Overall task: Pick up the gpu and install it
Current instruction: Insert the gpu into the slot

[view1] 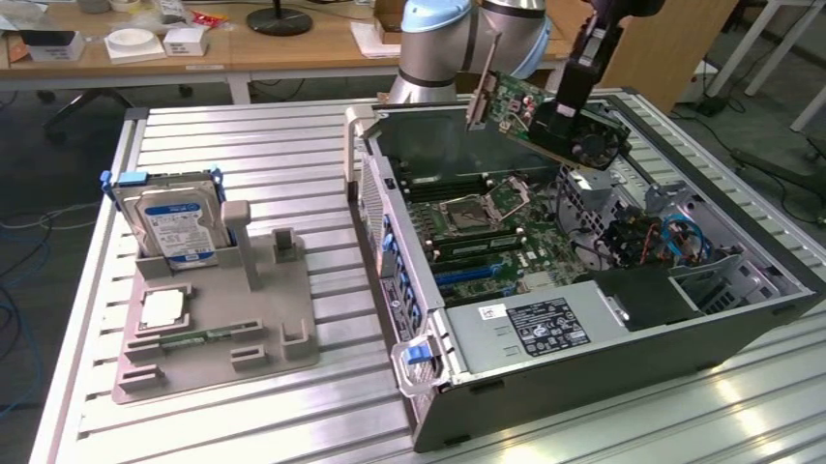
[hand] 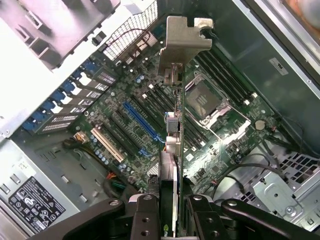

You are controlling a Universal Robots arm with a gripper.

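**Open computer case (view1: pixel 722 319) on the slatted metal counter (view1: pixel 258 126), exterior view, centre and right of the frame.** The case lies on its side with its upward face uncovered, so there is free room above the motherboard (view1: pixel 485 227). The case walls bound this opening all round. A power supply (view1: pixel 543 324) fills its lower-centre corner.

The arm (view1: pixel 439 48) enters at the upper centre of the frame. The pincer (view1: pixel 562 114) hangs over the opening of the case, clear of the walls. It is clamped on the gpu (view1: pixel 548 121), which is held tilted in the air above the opening and touches nothing else.

The gpu shows a green board, a round black fan and a silver bracket at one end. In the wrist view the gpu (hand: pixel 172 150) appears edge-on between the fingers (hand: pixel 145 215), with the bracket at the end farthest from them and the motherboard slots beyond, apart from it.

At lower left of the exterior view, a grey holder (view1: pixel 246 329) carries an upright hard drive (view1: pixel 174 222), well apart from the case.
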